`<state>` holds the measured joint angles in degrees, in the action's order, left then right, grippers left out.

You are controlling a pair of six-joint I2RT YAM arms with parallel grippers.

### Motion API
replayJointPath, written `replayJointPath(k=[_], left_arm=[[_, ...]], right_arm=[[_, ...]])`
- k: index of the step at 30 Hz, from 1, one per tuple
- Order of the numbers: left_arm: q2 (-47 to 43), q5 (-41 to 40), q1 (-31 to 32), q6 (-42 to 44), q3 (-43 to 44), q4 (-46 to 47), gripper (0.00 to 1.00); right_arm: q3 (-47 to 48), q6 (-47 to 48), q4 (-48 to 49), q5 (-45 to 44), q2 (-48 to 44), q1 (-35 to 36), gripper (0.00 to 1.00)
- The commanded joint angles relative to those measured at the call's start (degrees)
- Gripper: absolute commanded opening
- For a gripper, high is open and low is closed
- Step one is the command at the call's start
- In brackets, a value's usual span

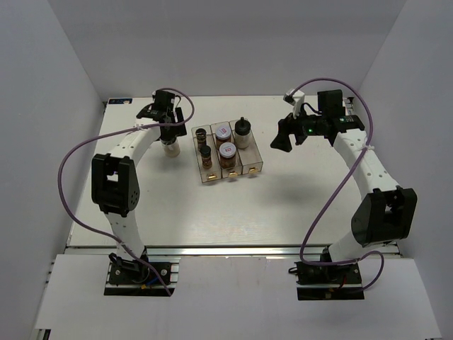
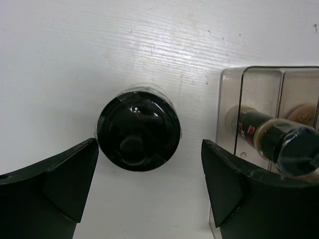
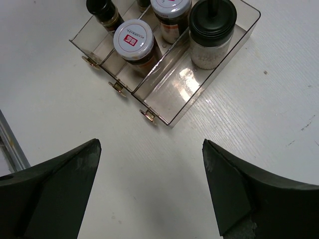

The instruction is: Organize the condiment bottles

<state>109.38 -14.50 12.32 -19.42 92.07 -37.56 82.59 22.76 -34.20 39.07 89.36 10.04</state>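
A clear three-compartment tray (image 1: 253, 166) stands mid-table. Its left compartment holds two slim dark-brown bottles (image 1: 204, 144), the middle one two wider brown jars with pale lids (image 1: 225, 142), the right one a white jar with a dark cap (image 1: 243, 132). A second white jar (image 1: 169, 147) stands on the table left of the tray. My left gripper (image 1: 168, 132) is open right above it; its black cap (image 2: 138, 130) sits between and just ahead of the fingertips (image 2: 70, 179). My right gripper (image 1: 281, 139) is open and empty to the right of the tray (image 3: 169, 112).
White walls close in the table at the left, back and right. A metal rail (image 1: 226, 248) runs along the near edge. The tray's corner (image 2: 229, 99) and a slim bottle (image 2: 279, 142) lie close to my left gripper's right finger.
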Motion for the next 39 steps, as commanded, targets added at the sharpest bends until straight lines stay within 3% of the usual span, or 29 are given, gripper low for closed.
replayJointPath(k=[1, 11, 19, 25, 32, 34, 39], left_arm=[[0.7, -1.5, -0.7, 0.3, 3.4, -0.8, 0.93], [4.4, -1.0, -1.1, -0.7, 5.4, -0.6, 0.92], [5.2, -1.7, -1.2, -1.2, 6.0, -0.3, 0.85], [5.1, -1.8, -1.3, -1.8, 6.3, -0.4, 0.62], [2.1, -2.0, -1.3, -2.4, 5.0, -1.5, 0.11], [0.3, -2.0, -1.3, -2.6, 3.6, -1.6, 0.02], [-9.0, 1.2, -1.2, -3.9, -1.4, -2.8, 0.0]], right_arm=[[-0.3, -1.3, 2.2, 1.6, -2.2, 0.0, 0.88], [-0.5, -2.1, 2.4, 1.1, -2.1, -0.1, 0.87], [-0.1, -1.8, 1.8, 0.2, -1.7, -0.1, 0.87], [-0.7, -1.7, 1.6, -0.1, -2.0, 0.0, 0.86], [-2.0, -1.6, 1.5, -0.5, -3.2, -0.1, 0.86], [-2.1, -1.4, 1.5, -0.7, -3.6, -0.1, 0.85], [-2.3, -1.7, 1.9, -1.3, -4.3, -0.1, 0.78]])
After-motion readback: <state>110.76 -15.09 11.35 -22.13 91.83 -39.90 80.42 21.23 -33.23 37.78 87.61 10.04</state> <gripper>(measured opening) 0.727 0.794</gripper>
